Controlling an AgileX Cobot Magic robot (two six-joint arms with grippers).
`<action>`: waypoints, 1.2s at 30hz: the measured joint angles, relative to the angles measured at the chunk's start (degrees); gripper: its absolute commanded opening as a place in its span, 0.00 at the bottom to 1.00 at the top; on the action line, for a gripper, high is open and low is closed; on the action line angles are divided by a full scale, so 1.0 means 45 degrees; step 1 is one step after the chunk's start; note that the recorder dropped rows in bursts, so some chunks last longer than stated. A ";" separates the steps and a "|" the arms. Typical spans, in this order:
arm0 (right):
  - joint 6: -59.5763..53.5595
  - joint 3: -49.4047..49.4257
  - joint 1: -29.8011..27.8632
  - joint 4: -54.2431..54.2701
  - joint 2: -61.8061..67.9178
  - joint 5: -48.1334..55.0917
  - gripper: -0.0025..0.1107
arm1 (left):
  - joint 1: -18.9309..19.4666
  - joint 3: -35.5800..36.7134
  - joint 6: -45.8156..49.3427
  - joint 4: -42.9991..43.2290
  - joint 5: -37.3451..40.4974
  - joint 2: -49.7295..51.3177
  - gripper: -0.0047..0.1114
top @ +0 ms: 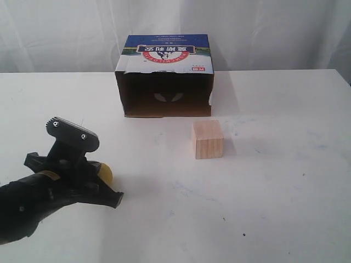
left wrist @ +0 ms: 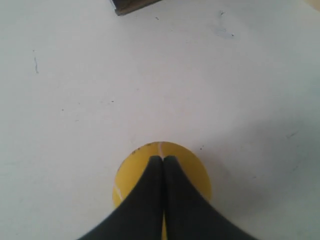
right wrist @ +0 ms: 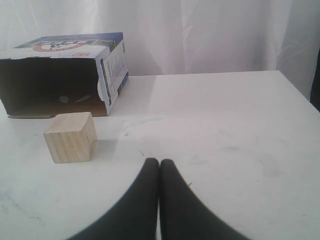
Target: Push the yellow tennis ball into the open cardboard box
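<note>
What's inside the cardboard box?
In the open cardboard box: dark interior, only pale curved marks at the back. Corners shadowed. The yellow tennis ball is outside, by the left end effector.

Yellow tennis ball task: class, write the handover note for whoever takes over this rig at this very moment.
Left hand: shut, empty, tips just behind the small yellow tennis ball; contact unclear.
Right hand: shut, empty, away from the ball.
Ball lies on the white table, well short of the open brown cardboard box, whose mouth faces it.
A pale wooden cube stands beside the straight path.
Done: approach only. Left: push the ball into the box.
</note>
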 measured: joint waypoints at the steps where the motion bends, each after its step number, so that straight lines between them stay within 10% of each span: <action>1: 0.0000 0.0000 0.0000 0.0000 0.0000 0.0000 0.02 | 0.0000 0.0000 -0.0174 0.0314 -0.0025 0.0033 0.04; 16: 0.0000 0.0000 0.0000 0.0000 0.0000 0.0000 0.02 | 0.0000 0.0050 -0.1093 0.1372 -0.2343 0.0162 0.04; 24: 0.0000 0.0000 0.0000 0.0000 0.0000 0.0000 0.02 | 0.0000 0.0781 -0.1181 -0.3664 -0.2473 -0.0023 0.04; 36: 0.0000 0.0000 0.0000 0.0000 0.0000 0.0000 0.02 | 0.0000 0.1843 -0.4090 0.0075 -0.1072 -0.0285 0.04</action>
